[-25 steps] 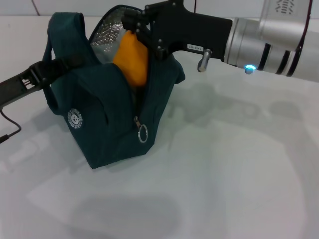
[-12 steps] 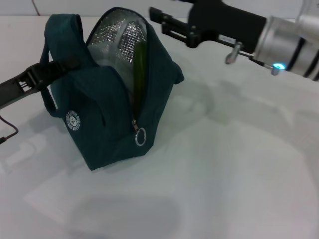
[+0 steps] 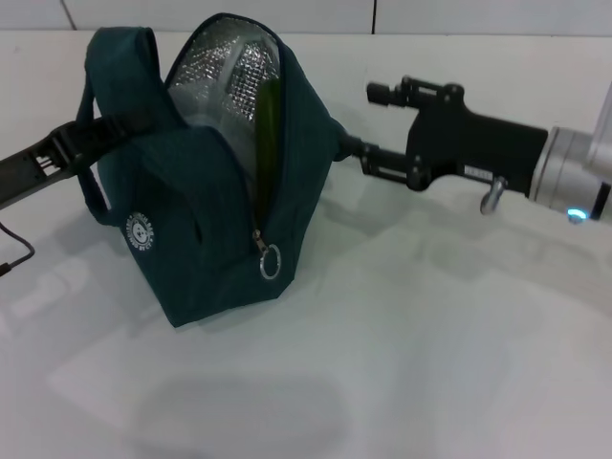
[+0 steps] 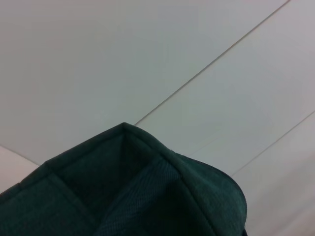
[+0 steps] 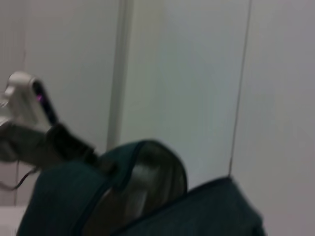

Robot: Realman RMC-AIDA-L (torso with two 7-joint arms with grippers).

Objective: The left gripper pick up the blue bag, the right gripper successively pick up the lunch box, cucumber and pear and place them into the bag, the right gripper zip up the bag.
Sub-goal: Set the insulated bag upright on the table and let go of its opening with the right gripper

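Note:
The blue bag (image 3: 191, 220) stands open at the left of the table, its silver lining showing. A strip of the green cucumber (image 3: 269, 124) stands in the mouth. The pear and the lunch box are hidden. My left gripper (image 3: 96, 137) is shut on the bag's handle (image 3: 120, 48) at its left side. My right gripper (image 3: 360, 120) hovers just right of the bag's upper edge, open, with nothing between its fingers. The zip's ring pull (image 3: 272, 262) hangs at the low front end of the opening. Teal fabric of the bag (image 4: 147, 196) fills the lower part of the left wrist view; the right wrist view shows the bag's mouth (image 5: 147, 177).
The white table (image 3: 430, 335) stretches to the right and front of the bag. A thin black cable (image 3: 17, 251) lies at the left edge. The left arm (image 5: 29, 132) shows far off in the right wrist view.
The right gripper let go of the pear inside the bag, rose out of the mouth, then moved right and down beside the bag. The pear no longer shows.

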